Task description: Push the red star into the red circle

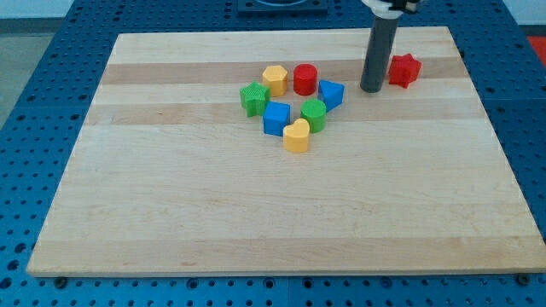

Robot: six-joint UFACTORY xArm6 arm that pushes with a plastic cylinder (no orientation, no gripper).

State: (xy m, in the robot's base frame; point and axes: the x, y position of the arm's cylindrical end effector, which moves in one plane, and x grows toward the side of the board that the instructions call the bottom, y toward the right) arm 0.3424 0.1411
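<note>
A: Where is my tip right now?

B: It rests on the wooden counter near the view's top right, just left of the red star, close beside it; whether they touch I cannot tell.

A: And the tool, open or closed?

B: There is none to judge, only a plain dark rod with nothing to grip.

A: Where is the red circle?

B: Left of the rod, in the cluster, between the yellow hexagon and a blue block. Below sit a green star, a blue cube, a green round block and a yellow heart.
</note>
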